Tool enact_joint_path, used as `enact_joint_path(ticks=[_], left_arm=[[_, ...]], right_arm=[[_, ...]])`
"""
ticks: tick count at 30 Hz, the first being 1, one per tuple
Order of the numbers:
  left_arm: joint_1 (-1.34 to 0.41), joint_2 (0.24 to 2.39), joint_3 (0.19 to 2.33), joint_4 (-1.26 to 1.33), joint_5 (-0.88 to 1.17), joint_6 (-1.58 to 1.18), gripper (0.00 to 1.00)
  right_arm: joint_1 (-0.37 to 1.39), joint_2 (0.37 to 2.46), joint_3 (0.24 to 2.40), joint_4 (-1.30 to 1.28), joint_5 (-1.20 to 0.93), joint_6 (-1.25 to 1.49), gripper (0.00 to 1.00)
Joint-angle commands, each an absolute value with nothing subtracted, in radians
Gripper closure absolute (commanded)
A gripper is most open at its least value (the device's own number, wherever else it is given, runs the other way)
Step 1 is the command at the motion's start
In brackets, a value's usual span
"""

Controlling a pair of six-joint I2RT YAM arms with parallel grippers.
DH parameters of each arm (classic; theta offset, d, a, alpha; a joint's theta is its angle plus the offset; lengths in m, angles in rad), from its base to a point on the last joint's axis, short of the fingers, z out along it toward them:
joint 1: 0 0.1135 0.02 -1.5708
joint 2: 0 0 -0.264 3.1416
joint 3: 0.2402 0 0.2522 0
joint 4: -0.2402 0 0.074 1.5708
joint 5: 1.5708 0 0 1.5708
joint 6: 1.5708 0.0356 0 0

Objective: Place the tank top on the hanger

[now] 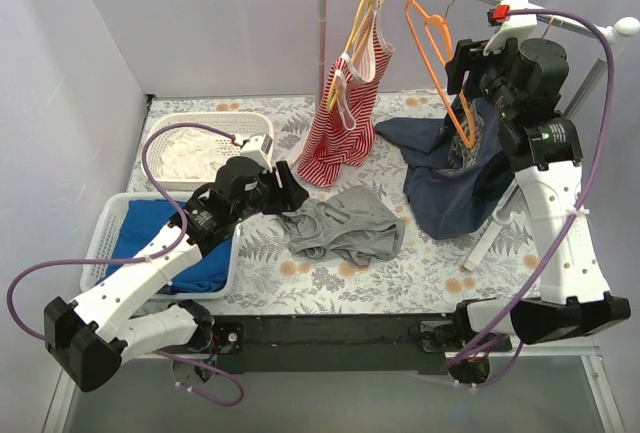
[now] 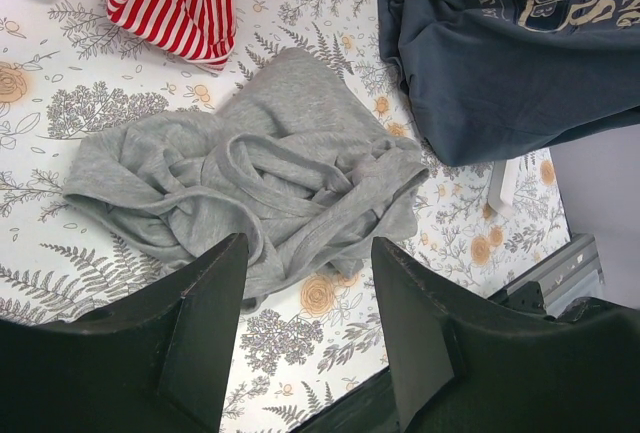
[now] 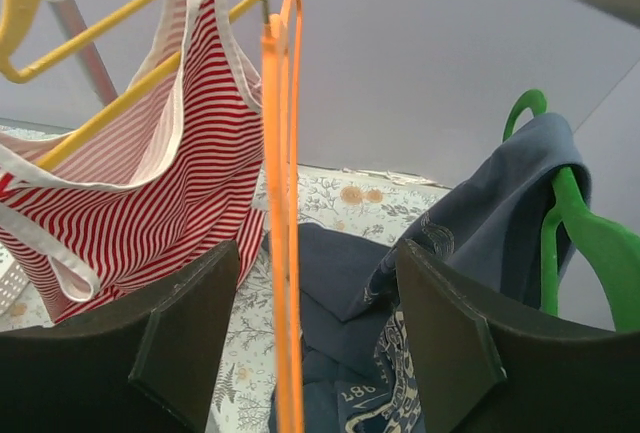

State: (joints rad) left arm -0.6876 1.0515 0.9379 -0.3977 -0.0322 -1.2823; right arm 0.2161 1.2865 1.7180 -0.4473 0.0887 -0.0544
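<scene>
The tank top [image 1: 345, 225] lies crumpled on the table [image 1: 420, 273]. The left gripper [image 1: 296, 189] beside it has its fingers spread. The right gripper [image 3: 318, 253] has its fingers spread around the hanger [image 3: 283, 203].

right wrist view cuts off the hanger [image 3: 287, 353] below.

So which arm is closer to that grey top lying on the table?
Left. The left gripper hovers open at the edge of the tank top. The right gripper is raised high, open right at the hanger, well away from the top.
</scene>
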Motion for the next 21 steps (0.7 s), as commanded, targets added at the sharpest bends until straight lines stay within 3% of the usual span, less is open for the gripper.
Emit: enact_joint_path(ticks=[1, 10, 13, 14, 21], left_arm=[[-0.687, 1.008, 0.977, -0.422, -0.035, -1.262, 0.48], [-0.687, 1.011, 0.970, -0.414, -0.032, -1.267, 0.48], [-0.687, 1.017, 0.968, -0.413, -0.029, -1.269, 0.49], [-0.687, 1.017, 0.966, -0.410, -0.029, -1.270, 0.49], [-0.687, 1.020, 0.957, -0.403, -0.023, -1.278, 0.49]], right_arm=[[0.149, 1.336, 1.724, -0.416, -0.090, -0.008, 0.30], [0.147, 1.344, 1.668, -0.414, -0.114, 0.049, 0.41], [0.146, 1.322, 1.648, -0.403, -0.097, 0.058, 0.55], [0.146, 1.316, 1.637, -0.400, -0.088, 0.063, 0.66], [0.149, 1.259, 1.620, -0.382, -0.054, 0.075, 0.82]])
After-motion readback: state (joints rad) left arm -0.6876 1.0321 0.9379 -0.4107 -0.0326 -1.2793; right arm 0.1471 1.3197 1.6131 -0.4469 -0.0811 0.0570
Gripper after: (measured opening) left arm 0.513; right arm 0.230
